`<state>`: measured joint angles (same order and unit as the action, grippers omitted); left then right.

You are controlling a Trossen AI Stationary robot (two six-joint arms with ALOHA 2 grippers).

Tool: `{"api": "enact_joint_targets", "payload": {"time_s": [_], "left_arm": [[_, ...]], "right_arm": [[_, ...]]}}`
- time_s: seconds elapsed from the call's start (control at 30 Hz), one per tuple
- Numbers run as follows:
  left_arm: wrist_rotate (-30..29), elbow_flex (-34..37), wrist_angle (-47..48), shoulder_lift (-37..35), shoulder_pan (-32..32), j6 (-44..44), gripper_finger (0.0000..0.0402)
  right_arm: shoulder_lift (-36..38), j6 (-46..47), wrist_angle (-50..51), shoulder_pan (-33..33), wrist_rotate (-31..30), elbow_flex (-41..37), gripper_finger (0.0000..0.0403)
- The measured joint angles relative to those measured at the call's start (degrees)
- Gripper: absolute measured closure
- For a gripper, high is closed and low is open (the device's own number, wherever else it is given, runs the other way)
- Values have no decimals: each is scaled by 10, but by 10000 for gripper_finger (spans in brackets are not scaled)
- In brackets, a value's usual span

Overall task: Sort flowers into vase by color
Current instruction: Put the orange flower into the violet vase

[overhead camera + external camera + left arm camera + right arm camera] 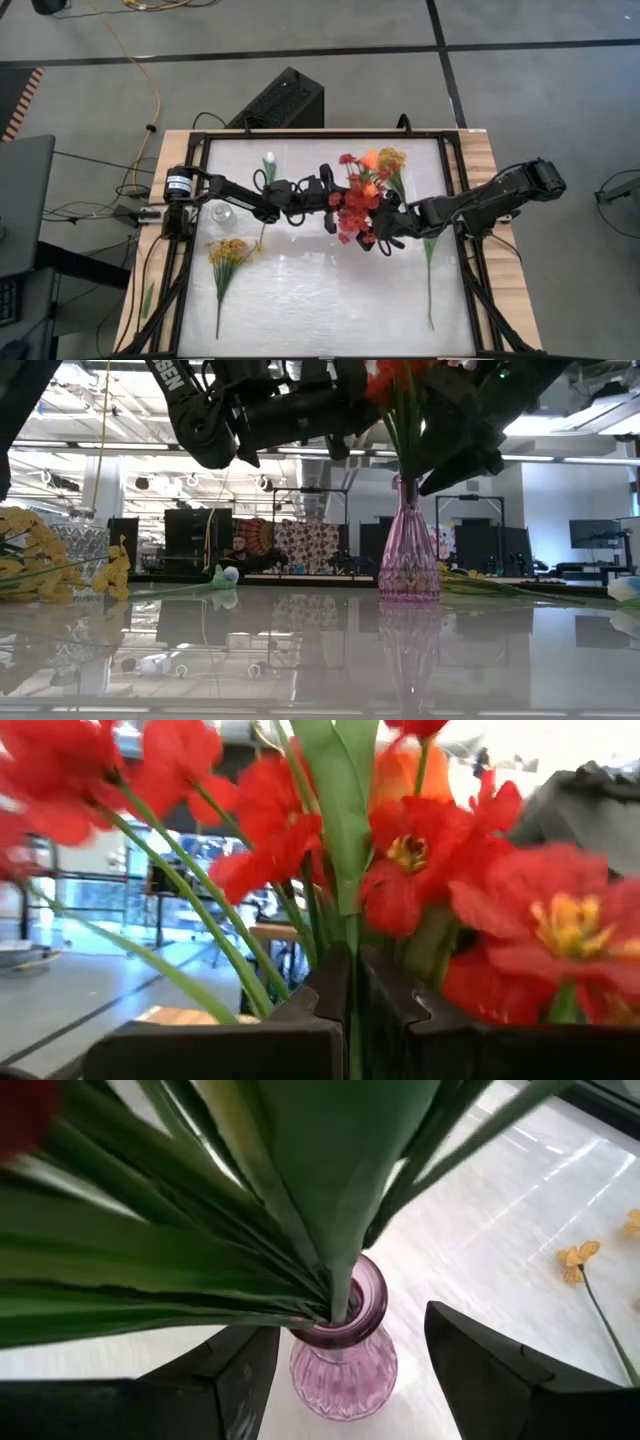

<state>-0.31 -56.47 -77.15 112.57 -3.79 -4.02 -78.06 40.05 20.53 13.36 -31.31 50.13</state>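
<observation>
One green stem pinched in left pincer (352,1010) among red flowers, above pink vase (408,550)

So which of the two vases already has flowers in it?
The pink vase, crowded with red flowers. The clear glass vase beside the yellow spray holds none.

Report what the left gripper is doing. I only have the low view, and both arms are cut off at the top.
Observer: The left gripper is shut on one green stem in among the red flowers.
Operator: Give me the right gripper too.
Observer: The right gripper is open, with one finger on either side of the pink vase. Its wrist view looks down on the vase mouth, where the stems go in.
</observation>
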Motion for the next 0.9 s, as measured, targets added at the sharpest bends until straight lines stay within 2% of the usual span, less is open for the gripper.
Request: {"api": "enact_joint_targets", "payload": {"time_s": [0.17, 0.37, 0.57, 0.77, 0.9], "left_arm": [[27, 0, 41, 0, 0, 9, 401], [28, 0, 90, 0, 0, -16, 401], [15, 0, 99, 0, 0, -60, 397], [42, 0, 106, -2, 0, -41, 358], [41, 0, 172, -30, -1, -32, 323]], "right_arm": [[0, 0, 0, 0, 0, 0, 127], [0, 0, 0, 0, -1, 0, 127], [0, 0, 0, 0, -1, 0, 127], [0, -2, 1, 0, 0, 0, 127], [0, -2, 2, 0, 0, 0, 127]]}}
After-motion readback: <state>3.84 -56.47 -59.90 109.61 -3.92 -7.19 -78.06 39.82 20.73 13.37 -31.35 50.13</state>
